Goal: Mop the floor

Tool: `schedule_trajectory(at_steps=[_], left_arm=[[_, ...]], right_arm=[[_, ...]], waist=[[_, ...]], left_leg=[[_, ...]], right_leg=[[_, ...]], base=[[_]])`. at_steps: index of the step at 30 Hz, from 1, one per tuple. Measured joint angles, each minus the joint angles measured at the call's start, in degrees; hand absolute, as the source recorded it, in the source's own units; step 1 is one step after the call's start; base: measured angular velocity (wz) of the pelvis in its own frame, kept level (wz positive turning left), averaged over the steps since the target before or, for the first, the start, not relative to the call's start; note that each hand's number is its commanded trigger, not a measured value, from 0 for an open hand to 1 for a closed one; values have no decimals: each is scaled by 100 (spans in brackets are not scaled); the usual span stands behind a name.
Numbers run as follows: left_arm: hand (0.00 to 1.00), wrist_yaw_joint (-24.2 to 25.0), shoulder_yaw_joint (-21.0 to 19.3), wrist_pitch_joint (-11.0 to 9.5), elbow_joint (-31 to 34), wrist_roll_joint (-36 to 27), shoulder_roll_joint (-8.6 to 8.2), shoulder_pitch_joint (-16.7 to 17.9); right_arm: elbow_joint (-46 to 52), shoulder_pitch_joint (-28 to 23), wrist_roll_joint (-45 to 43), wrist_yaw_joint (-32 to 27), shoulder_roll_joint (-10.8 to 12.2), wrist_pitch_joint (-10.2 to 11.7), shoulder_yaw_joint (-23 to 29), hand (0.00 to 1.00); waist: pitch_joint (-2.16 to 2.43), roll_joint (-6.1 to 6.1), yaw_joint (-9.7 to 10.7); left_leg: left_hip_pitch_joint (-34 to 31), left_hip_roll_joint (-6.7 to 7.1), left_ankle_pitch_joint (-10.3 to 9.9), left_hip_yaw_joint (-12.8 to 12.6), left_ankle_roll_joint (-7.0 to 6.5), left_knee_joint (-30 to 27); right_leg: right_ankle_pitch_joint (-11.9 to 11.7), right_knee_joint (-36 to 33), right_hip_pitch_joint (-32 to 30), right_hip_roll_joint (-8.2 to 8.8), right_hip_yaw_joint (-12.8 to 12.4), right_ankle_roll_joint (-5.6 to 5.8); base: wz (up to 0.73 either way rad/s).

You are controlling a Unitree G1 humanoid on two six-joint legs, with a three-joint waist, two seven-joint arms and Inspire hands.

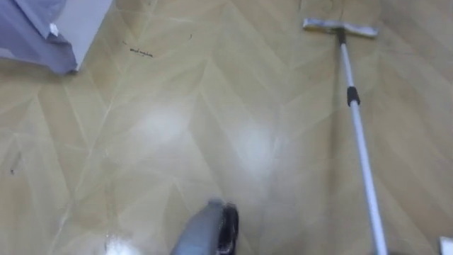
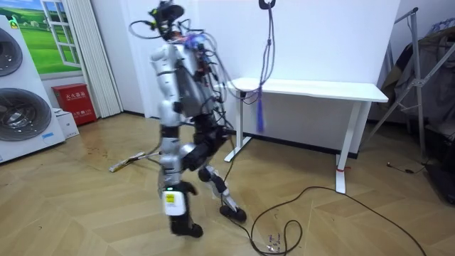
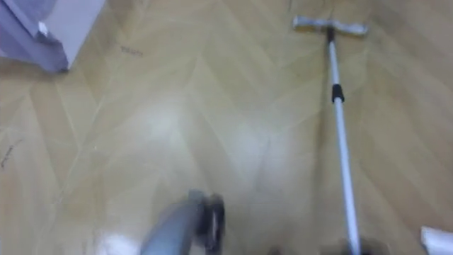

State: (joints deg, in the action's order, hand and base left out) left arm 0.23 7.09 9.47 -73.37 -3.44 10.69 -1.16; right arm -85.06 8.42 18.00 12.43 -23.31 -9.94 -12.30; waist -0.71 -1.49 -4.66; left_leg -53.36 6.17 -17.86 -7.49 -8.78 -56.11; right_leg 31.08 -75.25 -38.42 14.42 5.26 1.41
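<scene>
Mop (image 1: 357, 127) | flat on floor (image 1: 177, 106), head away from us | white box (image 1: 42, 35) far left, contents hidden | hands: we cannot tell their state

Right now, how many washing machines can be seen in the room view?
2, stacked at the room view's left edge: the upper washing machine above, the lower washing machine beneath it, near the red box. The frame cuts both, so more may be hidden beyond.

The robot is silver-grey with black joints and feet, dark cables bunched along its torso.
</scene>
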Motion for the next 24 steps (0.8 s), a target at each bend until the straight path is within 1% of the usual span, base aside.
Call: schedule_trajectory(at_steps=[1,2,3,4,5,6,7,8,9,10,11,12,13,14,15,16,17,18,19,20,21,22,23,24], left_arm=[[0,-40,-4,-10,27,56,-60,-64],[0,-117,-5,-8,84,147,-99,-107],[0,-174,-5,-14,139,154,-99,-123],[0,-273,-8,-54,202,161,-102,-158],[0,-299,-8,-73,210,178,-110,-171],[0,-364,9,-76,216,183,-142,-163],[0,-369,32,-60,217,184,-172,-122],[0,-367,66,-45,224,193,-180,-91],[0,-372,80,-29,237,189,-187,-15],[0,-384,66,-4,241,190,-186,54],[0,-387,31,18,259,189,-190,97],[0,-396,-33,48,266,186,-183,179],[0,-397,-39,117,272,173,-135,194],[0,-398,-43,144,275,158,-104,194],[0,-405,-57,186,283,32,-49,198],[0,-417,-21,194,312,-169,41,197],[0,-424,6,187,330,-302,104,194],[0,-442,41,165,369,-517,229,194],[0,-471,154,146,452,-610,349,197],[0,-481,234,139,511,-623,403,196],[0,-482,344,119,626,-647,470,219],[0,-432,396,116,711,-595,487,251],[0,-395,394,120,738,-555,484,271],[0,-296,383,127,768,-457,482,357]], right_arm=[[0,-263,12,-57,15,1,2,100],[16,-418,20,-143,98,2,1,100],[38,-469,21,-194,125,8,2,100],[55,-496,20,-258,214,13,2,100],[59,-516,21,-297,256,18,2,100],[59,-556,39,-421,343,18,5,100],[58,-567,57,-548,427,18,4,100],[58,-573,57,-612,469,15,5,100],[59,-575,52,-693,538,10,6,100],[58,-575,52,-751,586,-5,13,100],[56,-572,52,-771,593,-22,22,100],[60,-541,43,-802,590,-50,44,100],[60,-379,40,-804,571,-129,53,100],[34,-276,41,-801,553,-175,56,100],[25,-11,14,-794,492,-284,61,100],[7,325,-37,-751,422,-357,74,100],[9,511,-42,-726,380,-390,68,100],[6,865,-56,-620,276,-399,71,100],[60,1198,-39,-516,133,-387,57,100],[111,1344,-1,-470,60,-372,42,100],[211,1580,29,-388,-104,-355,-7,100],[273,1755,54,-257,-250,-339,-30,100],[277,1835,55,-182,-289,-323,-28,100],[327,1874,56,-89,-323,-293,-14,100]], waist=[[49,-100,87],[83,-209,156],[95,-241,207],[58,-351,297],[47,-380,339],[37,-399,353],[32,-413,352],[35,-415,350],[33,-397,345],[24,-373,297],[14,-357,268],[3,-332,217],[-12,-250,61],[-36,-209,-31],[-51,-137,-113],[-60,-37,-173],[-68,45,-198],[-57,160,-261],[-60,313,-363],[-75,409,-412],[-142,598,-547],[-163,590,-699],[-180,613,-706],[-199,632,-694]], left_leg=[[132,87,-218,26,-79,-72],[224,132,-373,120,-110,-64],[251,148,-416,172,-122,-45],[329,180,-476,288,-129,-1],[376,183,-502,314,-129,45],[529,195,-524,356,-127,194],[728,194,-524,387,-124,411],[832,192,-524,402,-124,535],[1013,185,-536,409,-100,730],[1163,180,-568,433,-47,844],[1239,163,-596,452,-23,862],[1360,148,-648,535,53,865],[1423,135,-687,637,140,768],[1415,114,-696,665,193,622],[1292,43,-654,676,331,234],[1036,-42,-465,624,648,-402],[863,-84,-279,602,876,-784],[461,-180,309,548,1070,-1506],[14,-246,1243,487,1142,-2157],[-249,-254,1906,458,1235,-2411],[-763,-281,2887,419,1248,-2958],[-1258,-427,2529,433,1131,-3654],[-1444,-494,2235,401,1054,-3788],[-1526,-632,1713,337,954,-3423]], right_leg=[[-516,-356,-132,-171,-341,19],[-864,-551,-283,-385,-570,67],[-890,-597,-415,-500,-642,97],[-854,-645,-677,-668,-684,89],[-821,-605,-815,-725,-671,112],[-731,-279,-1041,-818,-686,119],[-676,335,-1135,-853,-657,136],[-675,757,-1142,-850,-636,136],[-726,1603,-1106,-844,-610,99],[-866,2304,-1057,-910,-592,12],[-1032,2480,-1038,-941,-583,-3],[-1188,2550,-926,-955,-461,-86],[-1168,2540,-812,-950,-289,-172],[-1136,2515,-778,-935,-231,-231],[-1035,2422,-714,-927,-74,-341],[-868,2262,-710,-924,-14,-411],[-771,2152,-717,-935,-10,-464],[-626,1963,-734,-980,-21,-538],[-520,1816,-744,-1008,-61,-596],[-477,1762,-739,-1009,-96,-627],[-410,1714,-704,-1051,-166,-679],[-340,1651,-634,-1072,-166,-727],[-294,1640,-579,-1071,-168,-707],[-218,1695,-408,-1041,-174,-629]], base=[[38],[10],[0],[0],[-12],[-26],[-31],[-28],[-23],[-21],[-16],[-27],[-36],[-46],[-34],[-23],[-12],[-11],[-10],[-15],[-25],[-22],[0],[21]])
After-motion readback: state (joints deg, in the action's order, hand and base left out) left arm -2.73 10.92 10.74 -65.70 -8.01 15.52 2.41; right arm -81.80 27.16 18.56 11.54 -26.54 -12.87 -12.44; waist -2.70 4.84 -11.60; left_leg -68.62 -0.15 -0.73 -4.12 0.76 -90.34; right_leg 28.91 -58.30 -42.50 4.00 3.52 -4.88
